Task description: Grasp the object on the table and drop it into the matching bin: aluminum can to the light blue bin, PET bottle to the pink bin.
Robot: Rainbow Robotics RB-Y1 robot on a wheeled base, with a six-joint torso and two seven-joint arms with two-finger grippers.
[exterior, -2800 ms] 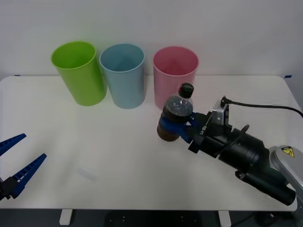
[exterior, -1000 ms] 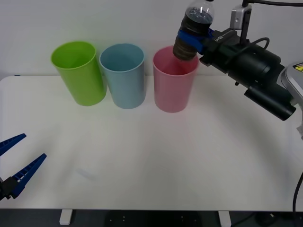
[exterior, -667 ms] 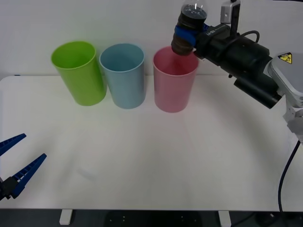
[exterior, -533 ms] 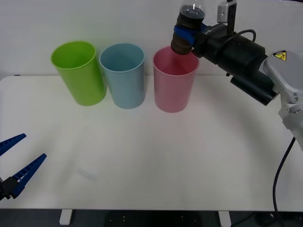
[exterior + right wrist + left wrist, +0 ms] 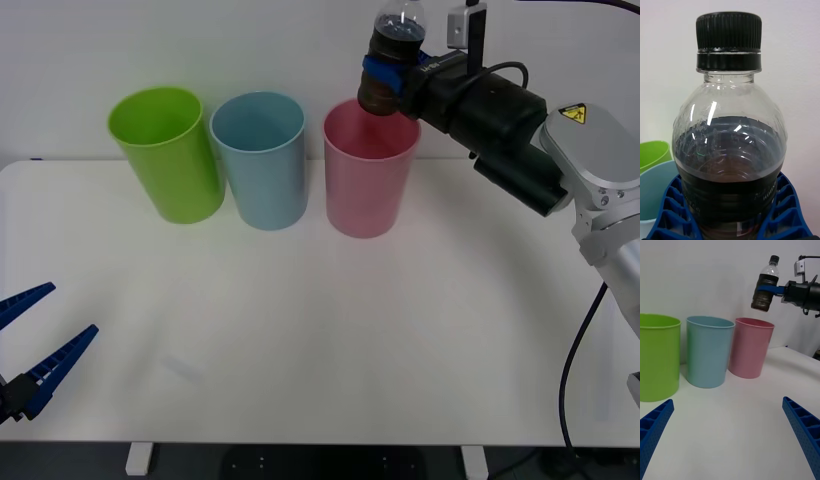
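Observation:
My right gripper (image 5: 385, 74) is shut on the PET bottle (image 5: 391, 58), a small clear bottle with a black cap and dark lower band. It holds the bottle nearly upright in the air, just above the far right rim of the pink bin (image 5: 368, 180). The left wrist view shows the bottle (image 5: 766, 285) hanging over the pink bin (image 5: 750, 348). Up close, the bottle (image 5: 729, 150) stands between the blue ribbed fingers (image 5: 784, 210). The light blue bin (image 5: 260, 160) stands to the left of the pink one. My left gripper (image 5: 35, 345) rests open over the table's near left edge.
A lime green bin (image 5: 167, 153) stands left of the light blue bin; the three bins form a row at the back of the white table (image 5: 300, 330). The right arm's black forearm (image 5: 500, 120) reaches in from the right, above the table.
The right gripper lifted the bottle off the table, carried it up and back, then shifted it slightly left over the pink bin's rim. The left gripper stayed still.

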